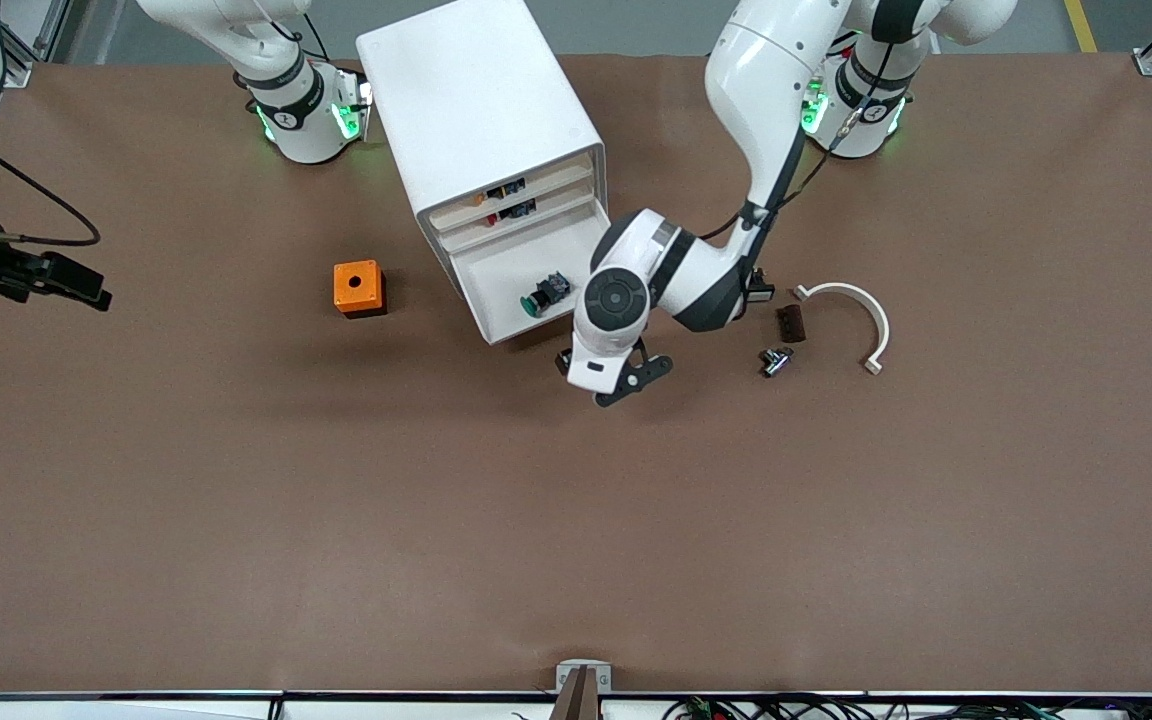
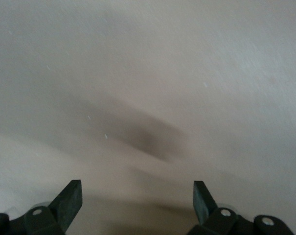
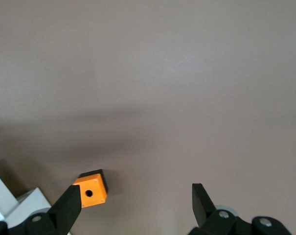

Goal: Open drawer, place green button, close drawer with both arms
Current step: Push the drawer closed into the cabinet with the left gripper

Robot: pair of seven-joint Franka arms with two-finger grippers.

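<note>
Both jaws gape empty: left gripper (image 1: 604,385) hangs beside the open drawer (image 1: 496,278) where the button (image 1: 542,293) lies, ready to push; right gripper (image 3: 135,200) moves.

The right claw (image 3: 136,200) hangs high over the brown tabletop (image 3: 177,88), its two black fingers (image 3: 69,205) spread wide apart with nothing between them. An orange box (image 3: 91,191) with a round hole in its top sits on the tabletop, just beside a corner of the white cabinet (image 3: 11,205).
</note>
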